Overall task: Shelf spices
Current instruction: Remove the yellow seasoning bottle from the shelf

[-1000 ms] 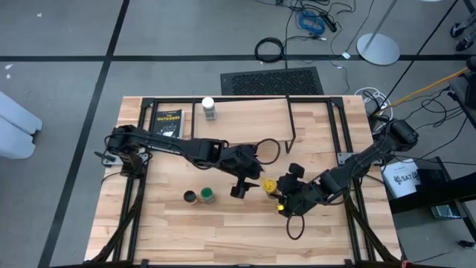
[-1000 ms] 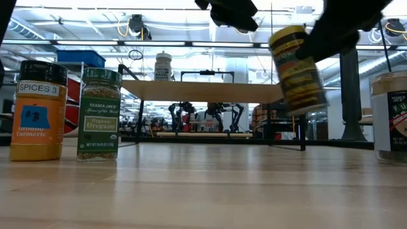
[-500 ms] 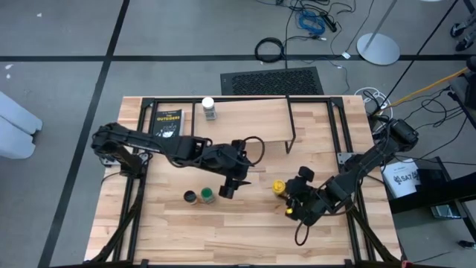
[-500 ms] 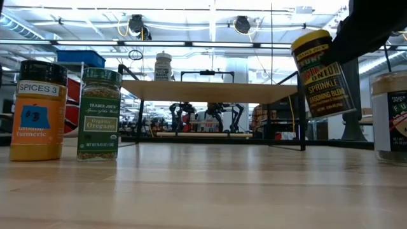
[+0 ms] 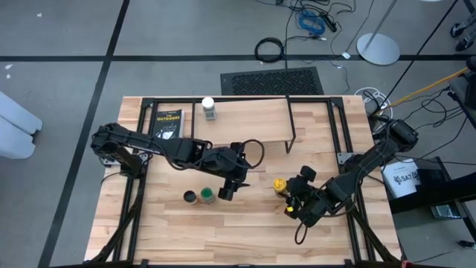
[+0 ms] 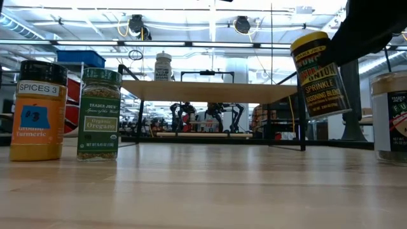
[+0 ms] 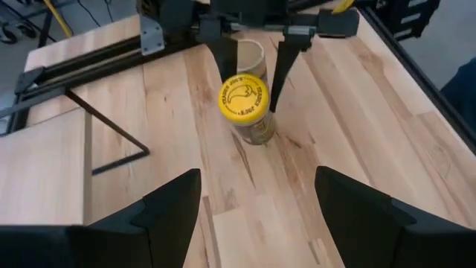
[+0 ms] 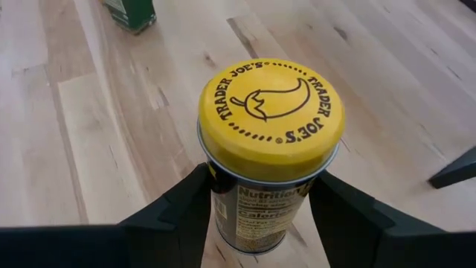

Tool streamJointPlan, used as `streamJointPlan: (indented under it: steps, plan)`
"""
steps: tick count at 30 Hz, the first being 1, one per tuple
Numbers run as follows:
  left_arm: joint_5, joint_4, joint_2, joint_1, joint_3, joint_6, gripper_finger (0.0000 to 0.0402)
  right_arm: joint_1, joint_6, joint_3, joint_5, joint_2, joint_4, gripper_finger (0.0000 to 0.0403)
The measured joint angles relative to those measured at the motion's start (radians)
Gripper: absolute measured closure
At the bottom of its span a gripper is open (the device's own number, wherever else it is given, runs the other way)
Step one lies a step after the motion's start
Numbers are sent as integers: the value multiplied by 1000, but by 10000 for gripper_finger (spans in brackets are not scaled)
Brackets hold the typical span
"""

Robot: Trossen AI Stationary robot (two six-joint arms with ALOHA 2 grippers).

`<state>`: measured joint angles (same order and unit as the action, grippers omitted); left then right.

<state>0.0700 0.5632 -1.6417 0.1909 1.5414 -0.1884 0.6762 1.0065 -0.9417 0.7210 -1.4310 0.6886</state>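
High view shows the large light wooden tabletop (image 5: 245,231) with the low rack of pale plank and thin black rod legs (image 5: 253,119) along its far side; a small white-lidded jar (image 5: 209,109) stands on that plank near its left end. Right gripper (image 5: 291,196) sits right of the table's centre, its two dark fingers (image 8: 178,212) pressed on either side of the yellow-lidded spice jar (image 8: 269,149), which hangs tilted above the wood in the low view. Left gripper (image 5: 227,190) hovers near the middle with fingers spread wide and nothing between them, just beside the green-lidded jar (image 5: 207,195) and the dark-lidded orange jar (image 5: 191,196), both upright on the table.
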Motion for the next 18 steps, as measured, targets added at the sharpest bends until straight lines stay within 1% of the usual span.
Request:
streamJointPlan:
  steps: [4,11,18]
  plan:
    - [0,6,0,0,-19,2,129,1,0,0,8,-23,-39,208]
    - [0,5,0,13,-21,25,130,1,4,0,11,-100,-103,210]
    - [0,4,0,21,-21,24,130,0,25,0,9,-123,-88,209]
